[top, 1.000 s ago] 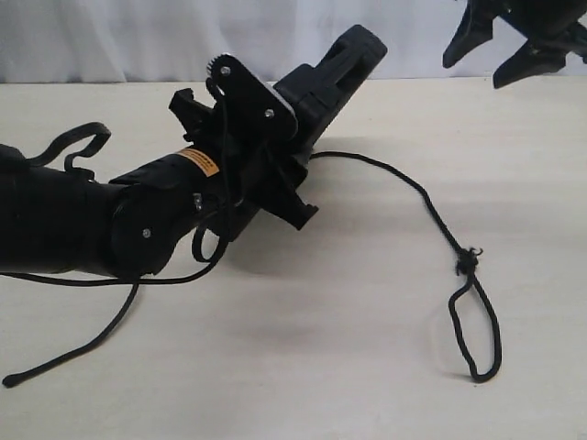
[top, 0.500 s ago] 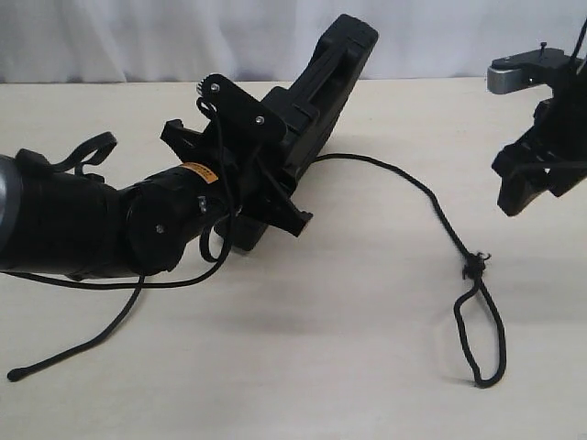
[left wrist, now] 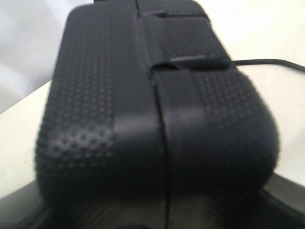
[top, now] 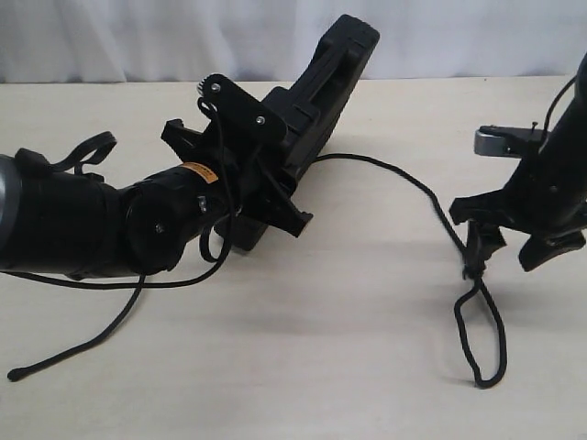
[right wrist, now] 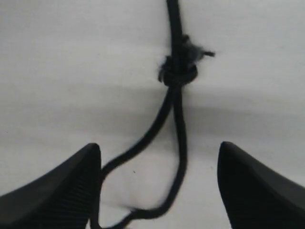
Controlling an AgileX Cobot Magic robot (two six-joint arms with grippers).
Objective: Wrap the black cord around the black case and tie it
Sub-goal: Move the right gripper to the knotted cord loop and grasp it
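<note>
The black cord (top: 417, 188) lies slack on the pale table (top: 303, 367). It arcs out from beside the black case (top: 326, 78) toward the right side of the exterior view. There it ends in a small frayed knot (top: 472, 268) and a long narrow loop (top: 500, 341).

The knot is the point that matters. The right gripper (top: 515, 246) hangs low just above it, fingers spread wide and holding nothing. In the right wrist view the knot (right wrist: 178, 71) sits just ahead of the open fingertips (right wrist: 76, 181). The two strands of the loop run back between the fingertips, spreading apart, one veering over to the left fingertip.

The right arm is by far the nearer to this end.

The case is matte black with a dimpled texture (left wrist: 95, 109). It stands tilted, upper end raised, and the left gripper (top: 266, 174) appears clamped on it. What looks like the cord's other end (top: 55, 357) trails out beneath the left arm.
</note>
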